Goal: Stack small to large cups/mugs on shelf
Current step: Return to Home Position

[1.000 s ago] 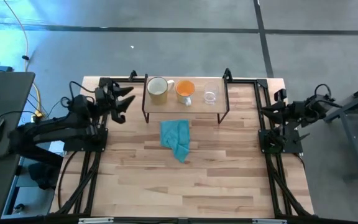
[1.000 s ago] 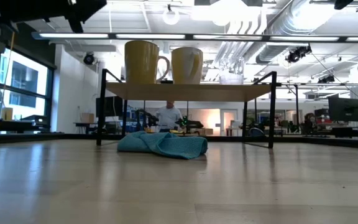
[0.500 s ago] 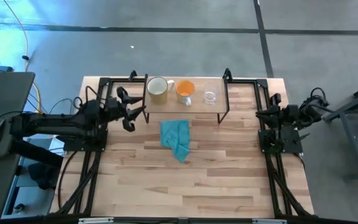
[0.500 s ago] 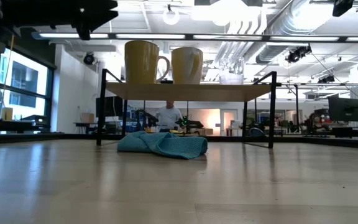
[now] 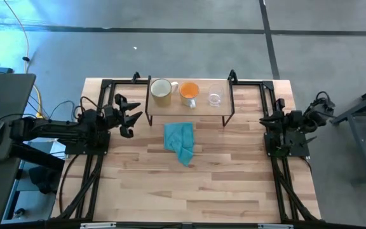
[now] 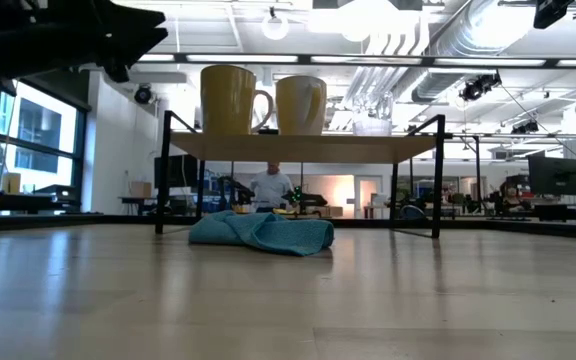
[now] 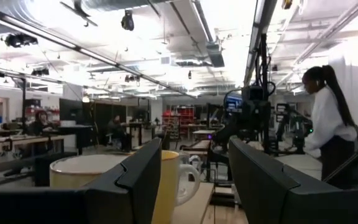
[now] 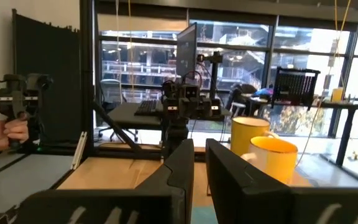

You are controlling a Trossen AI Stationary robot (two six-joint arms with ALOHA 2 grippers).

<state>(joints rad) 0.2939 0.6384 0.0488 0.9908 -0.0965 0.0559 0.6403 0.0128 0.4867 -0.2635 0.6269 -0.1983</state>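
Note:
Three cups stand in a row on the shelf (image 5: 189,109), each on its base: the cream mug (image 5: 161,91) at the left end, the orange mug (image 5: 189,93) in the middle, the clear glass cup (image 5: 215,98) at the right. In the low view they show as cream mug (image 6: 230,98), orange mug (image 6: 301,105) and glass cup (image 6: 373,125). My left gripper (image 5: 129,115) hovers open, just left of the shelf, touching nothing; its wrist view looks at the cream mug (image 7: 73,172). My right gripper (image 5: 271,121) waits shut at the table's right edge.
A crumpled teal cloth (image 5: 180,142) lies on the table in front of the shelf, partly under it in the low view (image 6: 263,232). The table's black frame rails (image 5: 269,137) run along both sides. A person (image 7: 328,130) stands beyond the table; a hand (image 8: 5,127) holds a device.
My left gripper has swung from beside the shelf's far left corner toward the near edge, then drawn back a little toward the table's left. It stays open. The cups, the shelf and the cloth have not moved.

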